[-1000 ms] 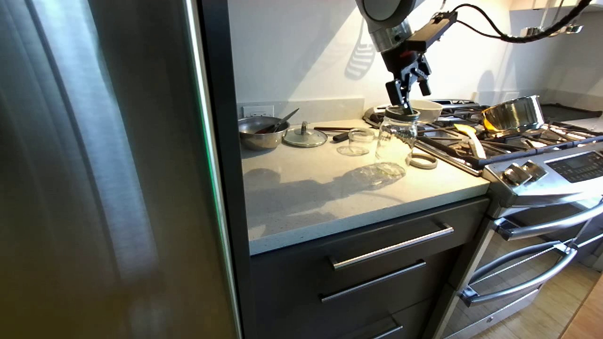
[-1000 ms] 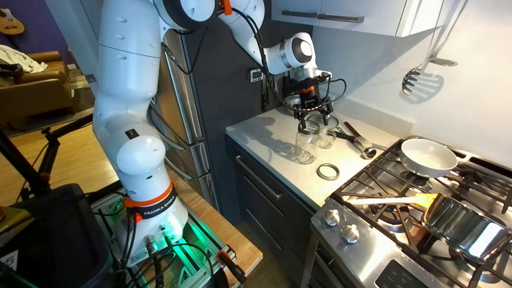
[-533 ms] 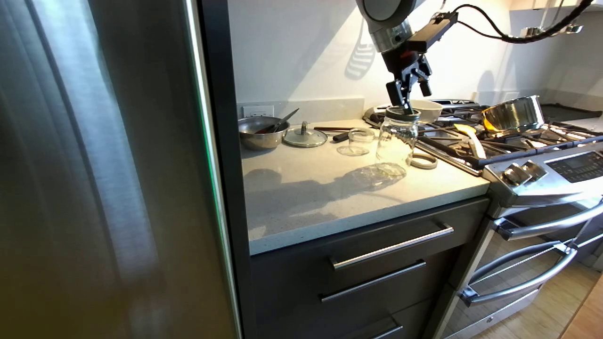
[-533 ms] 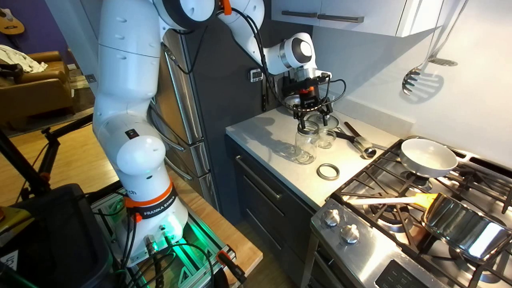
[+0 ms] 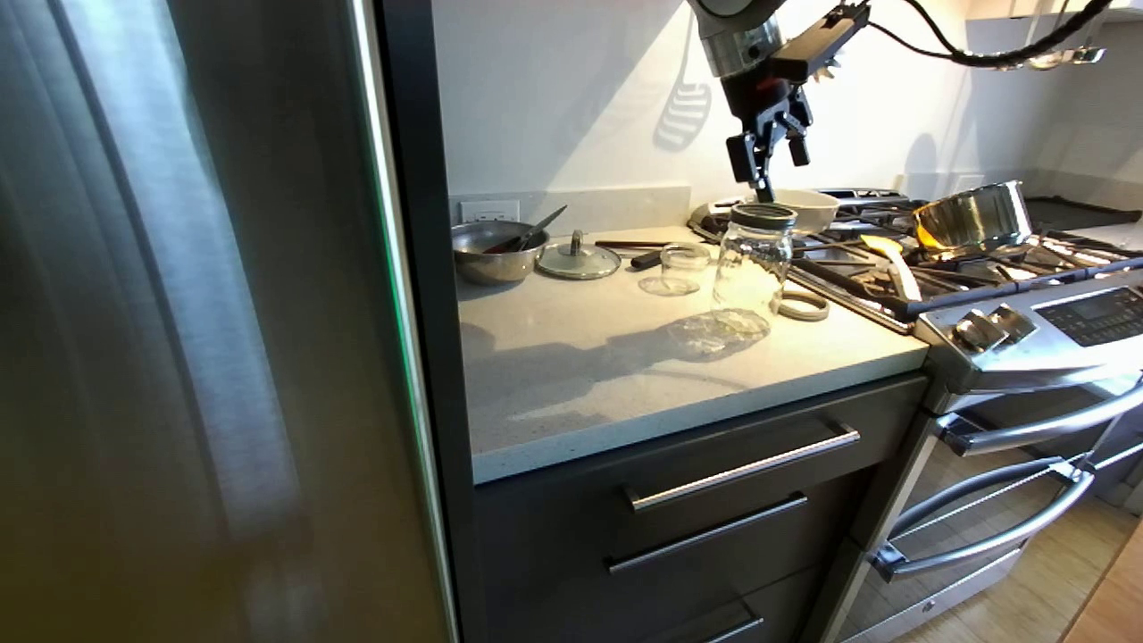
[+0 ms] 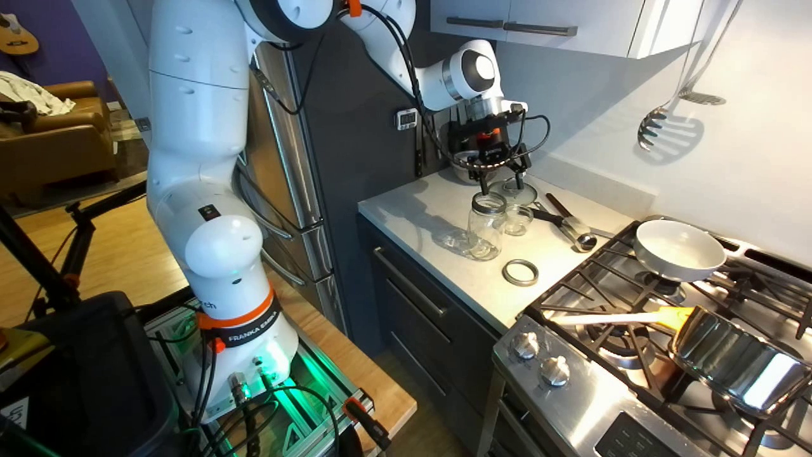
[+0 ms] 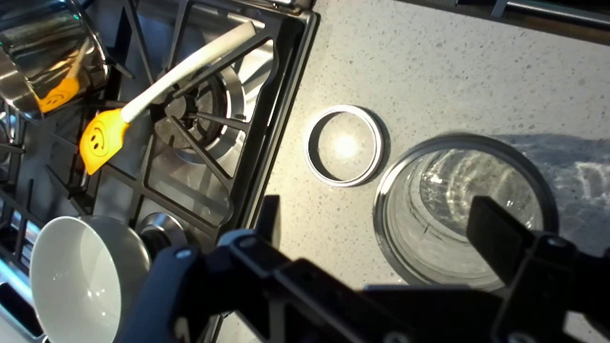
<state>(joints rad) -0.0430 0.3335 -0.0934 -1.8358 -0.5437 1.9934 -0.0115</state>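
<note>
Released pincer (image 6: 502,186), jaws spread wide, above the mouth of a tall glass jar (image 6: 487,227)

In the wrist view, a black finger (image 7: 498,238) and the dark linkage (image 7: 329,300) cover part of the jar's rim; the white pan (image 7: 71,276) and the steel pot (image 7: 52,45) run out of that view. In an exterior view the pincer partly masks the glass lid (image 6: 512,194). Glints make it hard to tell whether the jar contains anything.

Half a second ago one fingertip reached down to the jar's mouth; now it hangs just above, the arm (image 6: 203,117) having risen. The jar and the metal ring (image 7: 379,145) have stayed in place. The jar stands upright, nearer the tabletop's (image 7: 452,81) edge by the stove (image 6: 596,393) than its edge by the fridge (image 5: 214,321); the ring lies flat between jar and stove edge.

The jar is clear and round-shouldered, with a grey metal band (image 6: 488,211) circling its mouth. The ring is slim and silvery, the tabletop pale stone with fine specks. A smaller glass jar (image 6: 519,223) stands behind, toward the wall (image 6: 599,130). On the black grates (image 7: 202,147) lies a spatula (image 7: 164,88) with a pale handle and a yellow head bearing a smiling face.
</note>
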